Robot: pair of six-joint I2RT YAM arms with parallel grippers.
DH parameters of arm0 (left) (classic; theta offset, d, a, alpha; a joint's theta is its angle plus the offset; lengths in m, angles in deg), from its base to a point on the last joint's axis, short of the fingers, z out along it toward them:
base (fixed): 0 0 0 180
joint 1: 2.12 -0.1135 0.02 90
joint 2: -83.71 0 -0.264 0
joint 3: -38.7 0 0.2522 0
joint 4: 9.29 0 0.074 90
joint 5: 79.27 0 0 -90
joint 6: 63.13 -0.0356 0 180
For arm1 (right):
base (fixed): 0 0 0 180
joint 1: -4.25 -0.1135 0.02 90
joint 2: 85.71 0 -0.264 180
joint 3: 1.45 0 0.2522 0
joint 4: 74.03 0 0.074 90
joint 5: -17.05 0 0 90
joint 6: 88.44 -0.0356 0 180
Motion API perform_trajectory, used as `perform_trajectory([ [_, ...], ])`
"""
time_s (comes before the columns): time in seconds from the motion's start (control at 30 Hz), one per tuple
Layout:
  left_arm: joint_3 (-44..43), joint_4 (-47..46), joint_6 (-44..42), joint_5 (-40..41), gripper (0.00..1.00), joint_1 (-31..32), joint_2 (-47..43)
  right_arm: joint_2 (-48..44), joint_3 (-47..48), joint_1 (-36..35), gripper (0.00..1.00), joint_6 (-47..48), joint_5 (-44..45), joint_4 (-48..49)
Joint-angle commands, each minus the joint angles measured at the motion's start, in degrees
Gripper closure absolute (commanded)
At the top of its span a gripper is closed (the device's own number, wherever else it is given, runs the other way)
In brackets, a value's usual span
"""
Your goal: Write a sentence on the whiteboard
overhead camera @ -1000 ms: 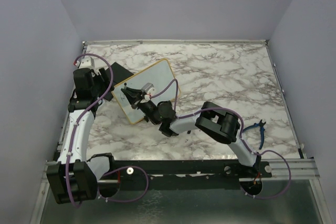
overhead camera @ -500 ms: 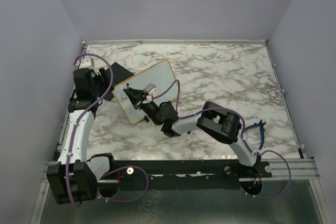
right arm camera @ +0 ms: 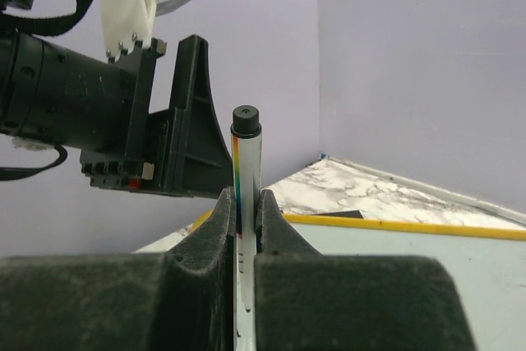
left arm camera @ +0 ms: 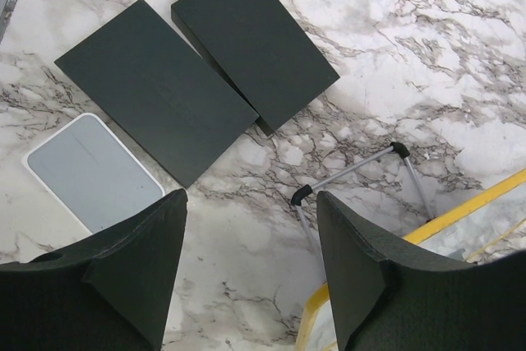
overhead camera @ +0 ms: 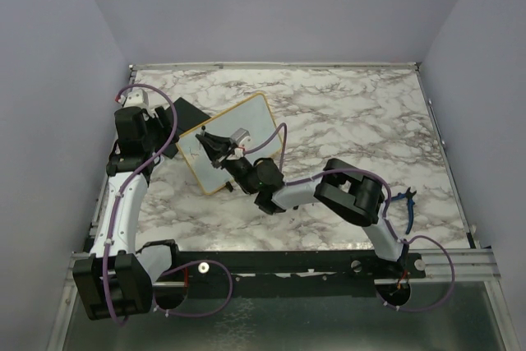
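The whiteboard (overhead camera: 246,125), white with a thin yellow frame, lies slanted at the table's middle left. My right gripper (overhead camera: 214,148) is over the board's left part, shut on a white marker (right arm camera: 246,172) with a black end and a rainbow stripe, held upright between the pads. The board surface (right arm camera: 394,273) and its yellow frame (right arm camera: 411,224) lie below it. Any writing is too small to make out. My left gripper (left arm camera: 251,228) is open and empty, just off the board's left edge, above bare marble beside the yellow frame (left arm camera: 460,207) and a black-tipped foot (left arm camera: 301,196).
Two flat black blocks (left arm camera: 255,39) (left arm camera: 152,92) and a small grey-white tile (left arm camera: 90,172) lie left of the board, near the left wall. Blue-handled pliers (overhead camera: 403,200) lie at the right. The left arm (right arm camera: 82,104) is close beside the marker.
My right gripper with the marker has slid a little to the right and away along the board, and its elbow has shifted right. The left arm has not moved.
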Motion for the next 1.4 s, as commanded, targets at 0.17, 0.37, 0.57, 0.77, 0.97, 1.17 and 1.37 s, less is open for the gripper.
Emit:
perform_trajectory([
  [0.17,0.5,0.5,-0.1,-2.4,0.35,-0.5,-1.2,1.3,5.0,-0.2,0.99,1.9,-1.7,0.4],
  [0.37,0.5,0.5,-0.1,-2.5,0.36,-0.4,-1.1,2.0,6.0,-0.3,0.99,1.3,-1.9,-0.4],
  [0.57,0.5,0.4,-0.2,-2.6,0.36,-0.5,-1.1,2.8,6.1,-0.2,0.99,1.1,-1.1,-0.7],
  [0.77,0.5,0.4,-0.2,-2.8,0.36,-0.5,-1.1,3.5,6.9,-0.1,0.99,1.0,-1.0,-1.3],
  [0.97,0.5,0.3,-0.2,-2.8,0.37,-0.5,-1.1,4.0,7.3,0.2,0.99,0.9,-0.9,-1.7],
  [1.17,0.5,0.4,-0.2,-3.0,0.37,-0.5,-1.1,4.4,7.1,0.3,0.99,0.6,-0.5,-1.9],
  [1.37,0.5,0.3,-0.2,-3.2,0.37,-0.4,-1.2,4.8,7.0,0.4,0.99,0.5,-0.1,-2.0],
])
